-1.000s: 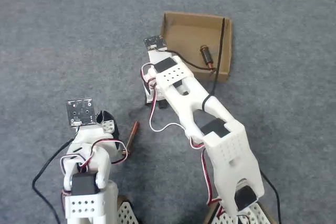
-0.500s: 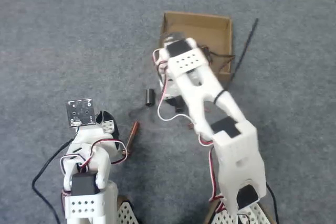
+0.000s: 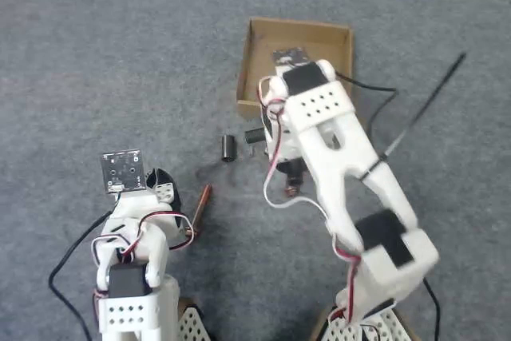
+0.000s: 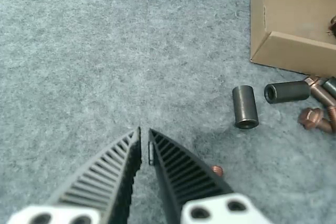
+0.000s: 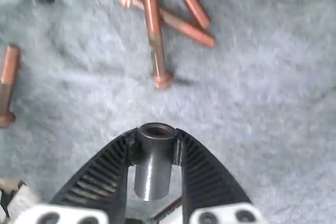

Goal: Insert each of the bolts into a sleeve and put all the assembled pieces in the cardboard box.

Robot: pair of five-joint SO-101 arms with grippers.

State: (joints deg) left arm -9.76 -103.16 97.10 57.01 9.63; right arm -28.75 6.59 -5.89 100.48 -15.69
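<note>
My right end effector was closed on a dark sleeve, gripping it from both sides, its open bore pointing away from my wrist. It hung over the grey surface just outside the box, on the side facing my arms. My right arm stretched past the box's near wall. Under the held sleeve lay a loose cluster of copper bolts. One had its head toward me and two crossed behind it. A stray bolt lay apart from the cluster.

My left end effector was closed on nothing, its tips almost touching, well apart from the box. A lone bolt lay just beside it, and I could not tell whether it was the stray one.

Between my left end effector and the box lay a second sleeve, one open end turned toward me. A third sleeve lay crosswise beyond it, near the box's wall. More bolts sat just beside that third sleeve, one of them right at its far end.
</note>
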